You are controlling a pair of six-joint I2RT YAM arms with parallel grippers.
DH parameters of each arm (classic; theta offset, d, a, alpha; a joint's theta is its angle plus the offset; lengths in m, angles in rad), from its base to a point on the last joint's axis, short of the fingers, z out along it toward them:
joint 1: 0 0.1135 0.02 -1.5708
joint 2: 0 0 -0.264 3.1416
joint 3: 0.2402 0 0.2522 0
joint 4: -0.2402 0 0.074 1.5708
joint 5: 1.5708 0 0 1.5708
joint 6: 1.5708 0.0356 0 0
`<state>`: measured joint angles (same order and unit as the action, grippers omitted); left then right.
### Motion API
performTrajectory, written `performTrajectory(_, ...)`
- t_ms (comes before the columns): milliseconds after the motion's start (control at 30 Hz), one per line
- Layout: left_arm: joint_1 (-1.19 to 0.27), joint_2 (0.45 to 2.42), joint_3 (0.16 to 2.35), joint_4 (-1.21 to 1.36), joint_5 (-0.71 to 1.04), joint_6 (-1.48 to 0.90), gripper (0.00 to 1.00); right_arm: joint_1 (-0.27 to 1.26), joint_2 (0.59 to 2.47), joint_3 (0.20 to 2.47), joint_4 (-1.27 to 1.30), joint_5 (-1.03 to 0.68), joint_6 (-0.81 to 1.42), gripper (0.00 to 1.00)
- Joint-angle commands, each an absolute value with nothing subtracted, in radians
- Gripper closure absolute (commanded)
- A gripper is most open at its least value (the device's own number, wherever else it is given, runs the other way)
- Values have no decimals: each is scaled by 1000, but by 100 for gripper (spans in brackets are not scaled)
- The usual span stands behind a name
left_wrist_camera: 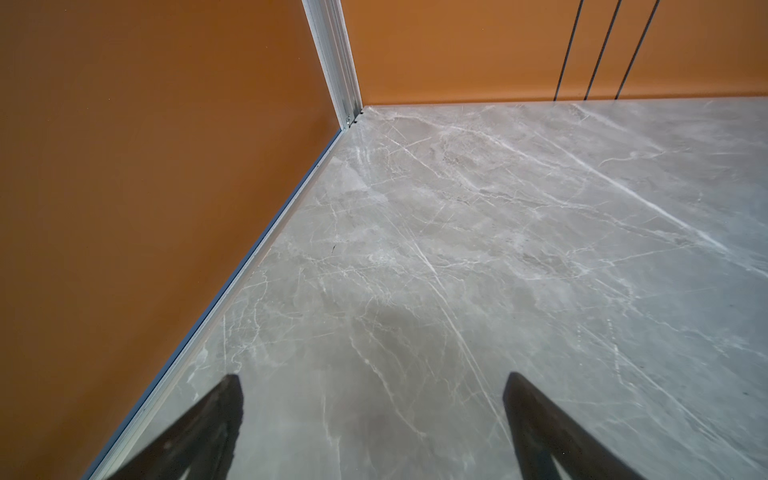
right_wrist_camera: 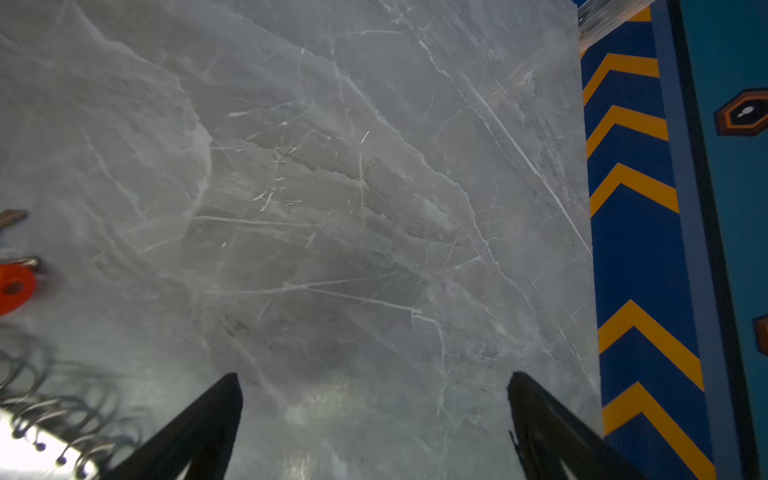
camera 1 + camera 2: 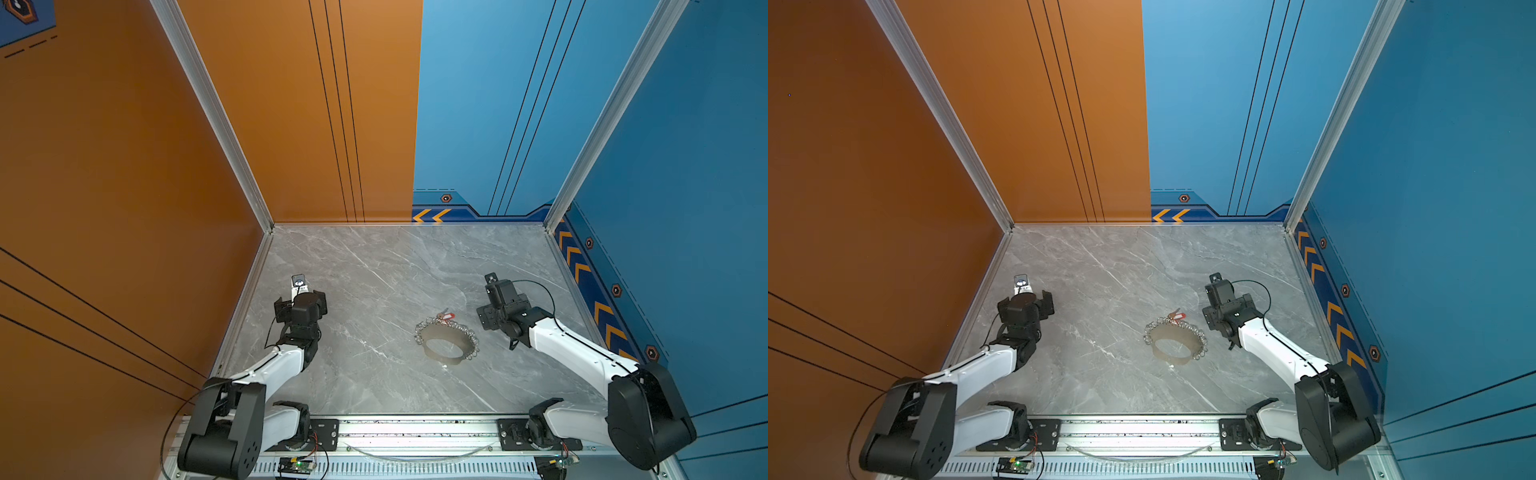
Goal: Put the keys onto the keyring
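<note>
Right end effector: wide open, empty | left end effector: wide open, empty

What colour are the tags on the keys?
Bright orange-red; a key tag shows best in the right wrist view.

keyring: tan-brown flat band standing on edge as a wide open hoop, small silver split rings chained round its rim; sits lower right of centre in both top views

keys: tiny, silver, with orange-red tags, bunched together at the hoop's upper rim, touching the rings; can't tell if threaded on

Right wrist view catches one round-ended tag with a hole, rings blurred
</note>
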<state>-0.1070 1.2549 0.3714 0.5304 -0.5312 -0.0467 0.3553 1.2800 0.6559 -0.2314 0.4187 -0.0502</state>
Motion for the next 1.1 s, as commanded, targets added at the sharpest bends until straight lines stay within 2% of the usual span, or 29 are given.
performTrajectory(0, -78, 1359, 400, 709, -397, -4, 2, 286, 1277, 542, 208, 336, -101, 0)
performTrajectory(167, -68, 1498, 401, 832, -254, 17, 2, 182, 1314, 354, 657, 167, -96, 0)
performTrajectory(233, -59, 1542, 398, 875, -233, 8, 2, 156, 1324, 330, 732, 101, -117, 0)
performTrajectory(367, -37, 1563, 371, 943, -219, -4, 2, 31, 1446, 293, 960, -69, -24, 0)
performTrajectory(467, -35, 1562, 367, 945, -225, -11, 2, 7, 1577, 286, 1130, -64, 29, 0)
performTrajectory(533, -35, 1562, 368, 945, -224, -12, 2, 21, 1515, 339, 929, 7, 19, 0)
performTrajectory(567, -35, 1562, 367, 945, -225, -12, 2, 30, 1541, 370, 913, 86, 43, 0)
performTrajectory(700, -35, 1560, 366, 946, -225, -12, 2, 31, 1553, 343, 980, 129, 59, 0)
performTrajectory(767, -35, 1561, 366, 946, -226, -12, 2, 31, 1535, 382, 873, 126, 53, 0)
performTrajectory(833, -37, 1561, 367, 945, -227, -11, 2, 40, 1548, 361, 937, 129, 46, 0)
performTrajectory(967, -37, 1561, 367, 945, -228, -12, 2, 20, 1548, 376, 907, 91, 57, 0)
performTrajectory(1067, -37, 1561, 367, 946, -227, -12, 2, 47, 1545, 368, 917, 143, 43, 0)
